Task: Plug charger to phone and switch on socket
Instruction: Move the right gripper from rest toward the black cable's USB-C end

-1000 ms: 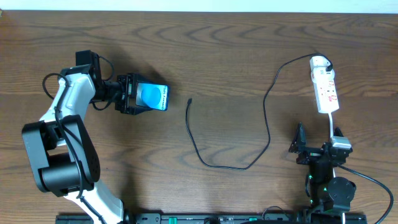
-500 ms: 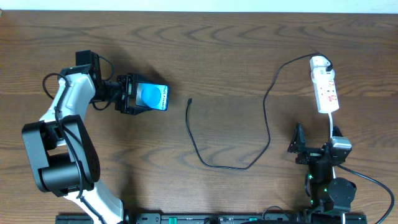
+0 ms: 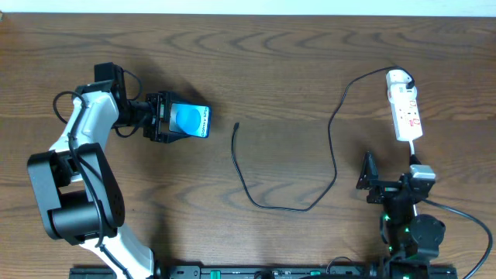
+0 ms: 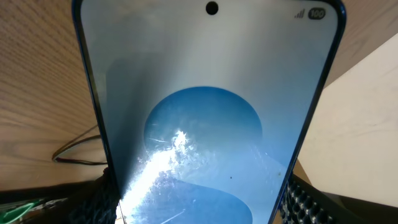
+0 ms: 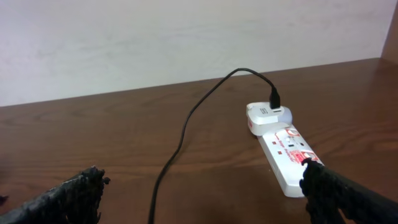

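Right claw is drifting slightly left versus a second ago; nothing else is changing. It's hanging spread and empty near the white elongated power strip. You're pinching the small blue-screened rectangular smartphone in the left claw, over the left of the brown wooden bench, near the thin black charger cable's plug tip. The smartphone's long axis is running left-right, with the punch-hole top edge pointing left toward the claw's palm. So the port end is probably pointing right, out of the left claw, and you're leaving it free for insertion. The loose cable could be skidding away under any push.
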Available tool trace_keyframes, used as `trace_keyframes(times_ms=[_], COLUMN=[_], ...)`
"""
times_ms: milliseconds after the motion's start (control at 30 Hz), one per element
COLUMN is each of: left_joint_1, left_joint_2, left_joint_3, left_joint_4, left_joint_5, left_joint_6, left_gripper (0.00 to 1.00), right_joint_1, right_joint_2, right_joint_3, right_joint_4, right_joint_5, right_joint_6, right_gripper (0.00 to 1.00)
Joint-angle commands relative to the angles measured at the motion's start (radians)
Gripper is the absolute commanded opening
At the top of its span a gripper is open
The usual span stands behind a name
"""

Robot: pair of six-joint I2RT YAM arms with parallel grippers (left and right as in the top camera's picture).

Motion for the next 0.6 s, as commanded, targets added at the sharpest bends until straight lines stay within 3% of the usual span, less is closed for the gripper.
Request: trace_keyframes(times_ms=[0,567], left_joint_1=[0.004,0.004], left_joint_2=[-0.019,-0.019], left_joint_3=[0.008,0.008], left_joint_4=[0.001,0.005], left_joint_5=[0.039,0.039], left_joint_6=[-0.008,0.001], left_gripper=[0.65,0.65], right_joint_1=[0.006,0.006], right_joint_2=[0.073,0.594], right_joint_3=[0.077,0.472], right_joint_4=[0.012,-0.115], right_joint_5=[-0.024,-0.3], right_joint_6=[0.014,0.011], right_gripper=[0.99,0.99])
